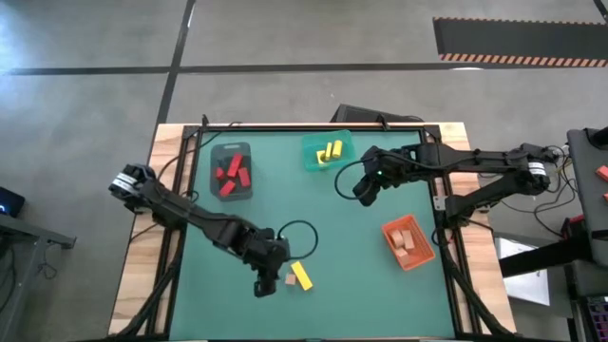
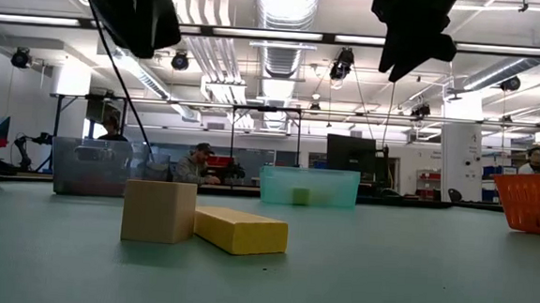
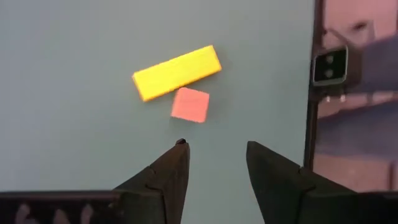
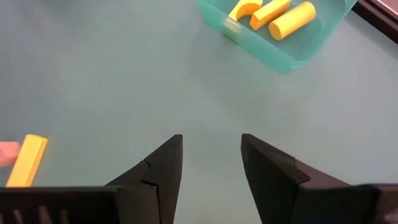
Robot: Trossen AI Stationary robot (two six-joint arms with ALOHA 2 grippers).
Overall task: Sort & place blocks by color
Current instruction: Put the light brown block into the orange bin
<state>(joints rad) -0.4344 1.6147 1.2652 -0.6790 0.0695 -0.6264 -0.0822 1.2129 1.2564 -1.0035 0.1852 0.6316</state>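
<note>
A yellow bar (image 1: 301,275) and a tan cube (image 1: 288,279) lie flat on the green mat near its near edge, touching side by side; they show again in the low view as the bar (image 2: 240,230) and the cube (image 2: 158,211). My left gripper (image 3: 214,158) hovers open above the mat just left of them; in its wrist view the cube (image 3: 190,104) and the bar (image 3: 177,73) lie ahead of the fingers. My right gripper (image 4: 211,149) is open above the mat's far-right part, near the teal bin (image 4: 277,28) that holds yellow blocks.
A grey bin (image 1: 231,171) with red blocks stands at the far left of the mat, the teal bin (image 1: 327,150) at the far middle, an orange bin (image 1: 408,242) with tan blocks at the right. A black cable loop (image 1: 297,237) lies by the left arm. Open mat spreads in the middle.
</note>
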